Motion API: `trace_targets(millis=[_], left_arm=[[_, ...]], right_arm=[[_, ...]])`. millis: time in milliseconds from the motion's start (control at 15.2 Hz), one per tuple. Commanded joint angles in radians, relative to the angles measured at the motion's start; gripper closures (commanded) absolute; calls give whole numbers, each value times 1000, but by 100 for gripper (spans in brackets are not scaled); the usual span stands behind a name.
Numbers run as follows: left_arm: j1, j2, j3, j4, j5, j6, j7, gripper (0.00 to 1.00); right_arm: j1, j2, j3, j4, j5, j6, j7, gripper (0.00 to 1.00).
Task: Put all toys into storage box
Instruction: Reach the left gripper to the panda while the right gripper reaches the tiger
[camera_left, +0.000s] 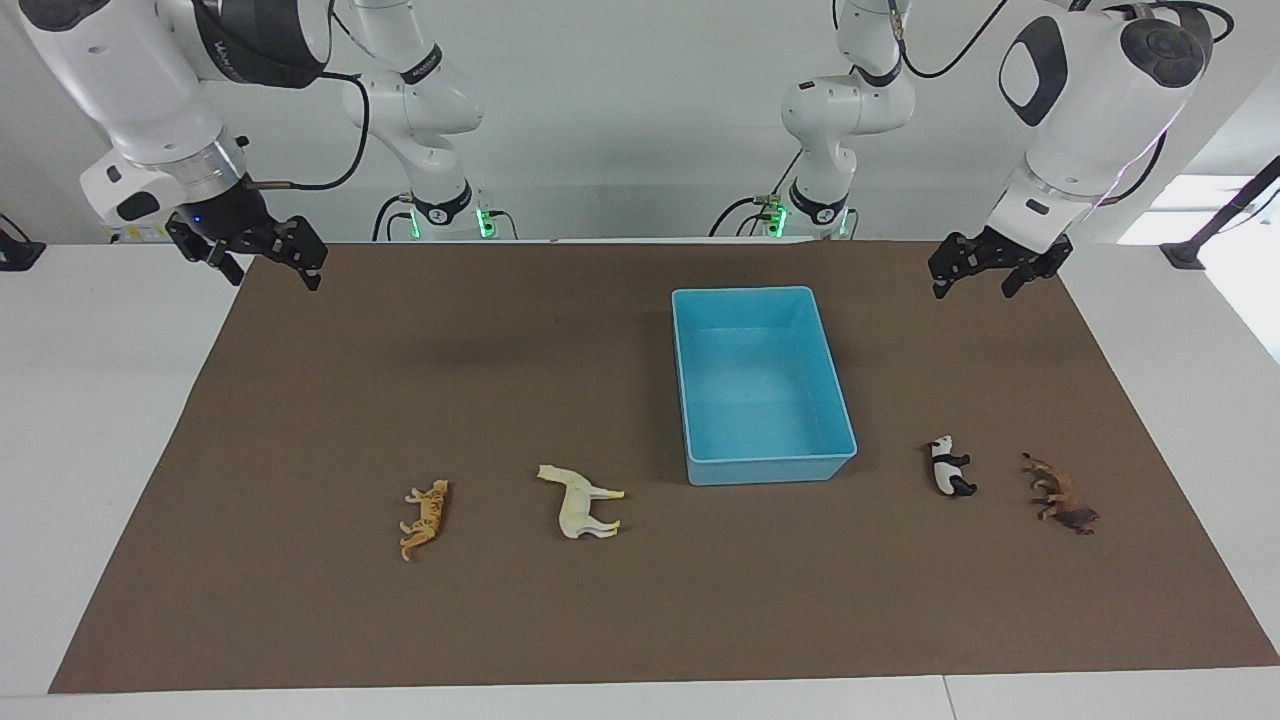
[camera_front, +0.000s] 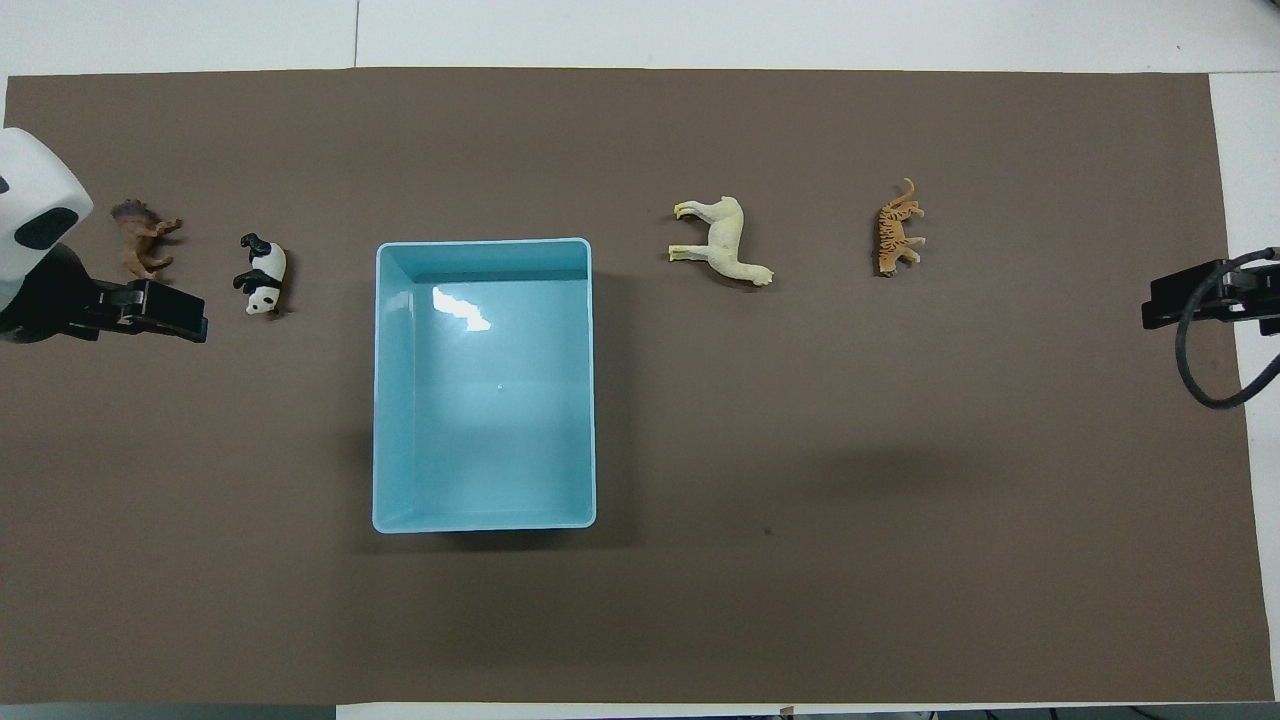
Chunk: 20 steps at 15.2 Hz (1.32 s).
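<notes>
The light blue storage box (camera_left: 770, 468) stands empty on the brown mat; it also shows in the overhead view (camera_front: 593, 380). Four toys lie on their sides, level with the box's edge farthest from the robots. The tiger (camera_left: 426, 517) (camera_front: 900, 230) and the horse (camera_left: 583, 503) (camera_front: 722, 243) lie toward the right arm's end. The panda (camera_left: 949, 467) (camera_front: 263, 275) and the lion (camera_left: 1062, 495) (camera_front: 143, 235) lie toward the left arm's end. My left gripper (camera_left: 975, 285) (camera_front: 170, 315) is open and empty, raised over the mat's edge. My right gripper (camera_left: 270, 270) (camera_front: 1165, 305) is open and empty, raised over the mat's edge.
The brown mat (camera_left: 400, 380) covers most of the white table (camera_left: 90, 400). Both arm bases stand at the table's robot end. Nothing else lies on the mat.
</notes>
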Motion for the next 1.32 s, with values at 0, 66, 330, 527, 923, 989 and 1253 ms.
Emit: trace_targets(millis=[0,66,330,527,923,989,1253], left_arm=[[-13,10,2,27,-10,-5,11,0],[-14,9,2,27,-10,-7,10,0],[-11,4,2,15,-12,13,14,0],[0,1,5,-1,-12,45,-6,0],[52,146,11,-2,36,344,30,0],[61,176,11,-8,34,389,31,0],[76,278,11,-47,51,555,77,0]], right_arm=[[-5,-13,6,-4,11,-15,7,0],[-5,-13,6,-4,11,-19,10,0],[-7,-19,4,-2,12,-27,10,0],[-5,-33,4,-10,12,-22,7,0],[38,61,6,-114,12,193,25,0],[62,103,6,-110,14,238,46,0],[107,235,6,-79,12,404,94,0]])
